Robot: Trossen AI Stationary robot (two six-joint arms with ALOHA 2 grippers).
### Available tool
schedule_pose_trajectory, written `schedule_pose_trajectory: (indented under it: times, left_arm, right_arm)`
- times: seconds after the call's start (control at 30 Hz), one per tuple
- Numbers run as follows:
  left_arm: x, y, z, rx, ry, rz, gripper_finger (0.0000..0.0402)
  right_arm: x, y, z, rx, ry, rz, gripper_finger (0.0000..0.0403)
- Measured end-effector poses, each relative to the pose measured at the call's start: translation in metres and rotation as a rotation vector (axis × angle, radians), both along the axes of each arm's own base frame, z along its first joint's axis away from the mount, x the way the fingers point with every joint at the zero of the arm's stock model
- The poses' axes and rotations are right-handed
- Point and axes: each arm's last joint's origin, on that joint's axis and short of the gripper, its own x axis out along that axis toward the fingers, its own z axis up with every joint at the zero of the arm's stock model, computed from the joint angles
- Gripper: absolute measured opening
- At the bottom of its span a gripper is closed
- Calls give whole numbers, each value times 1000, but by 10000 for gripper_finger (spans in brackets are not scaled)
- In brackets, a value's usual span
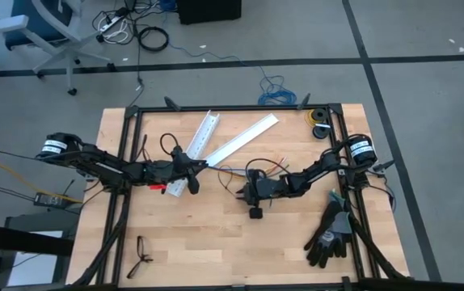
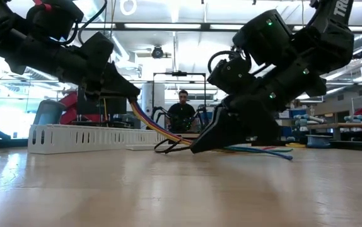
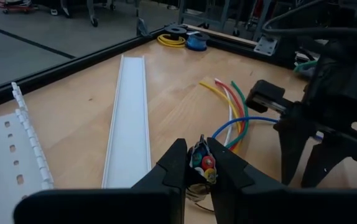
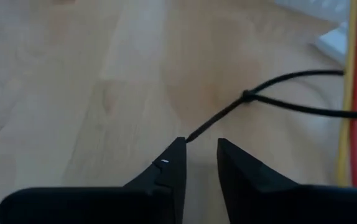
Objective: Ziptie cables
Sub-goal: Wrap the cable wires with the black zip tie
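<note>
Smooth wood table (image 1: 216, 234), matt white plastic duct (image 3: 129, 118)

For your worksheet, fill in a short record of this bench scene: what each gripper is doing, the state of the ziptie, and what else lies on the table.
left gripper: shut on the cables, holding one end
right gripper: open, fingers apart at the ziptie's tail
ziptie: looped, head already threaded
white duct pieces: behind the arms
black gloves: near the right arm

Bright ceiling glare, blurred close-ups

Both arms reach inward over the wooden table (image 1: 216, 242), meeting near the cables (image 1: 230, 171) beside two white ducts (image 1: 244, 137).
</note>
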Motion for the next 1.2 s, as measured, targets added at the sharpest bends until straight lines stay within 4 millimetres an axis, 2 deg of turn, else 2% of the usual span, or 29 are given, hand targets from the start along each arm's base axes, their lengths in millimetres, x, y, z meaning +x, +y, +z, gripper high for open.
schedule_pose_trajectory:
  times: [0.33, 0.67, 0.83, 1.2]
  left_arm:
    - [0, 0, 0, -1, -3, 0, 47]
    - [0, 0, 0, -1, -4, 0, 47]
    - [0, 0, 1, -2, -14, 0, 47]
    - [1, 0, 2, -2, -21, 0, 47]
  right_arm:
    - [2, 1, 3, 33, -32, 2, 112]
    - [2, 1, 4, 49, -42, -3, 112]
    - [9, 2, 9, 52, -59, -4, 112]
    - [14, -2, 9, 8, 17, -62, 112]
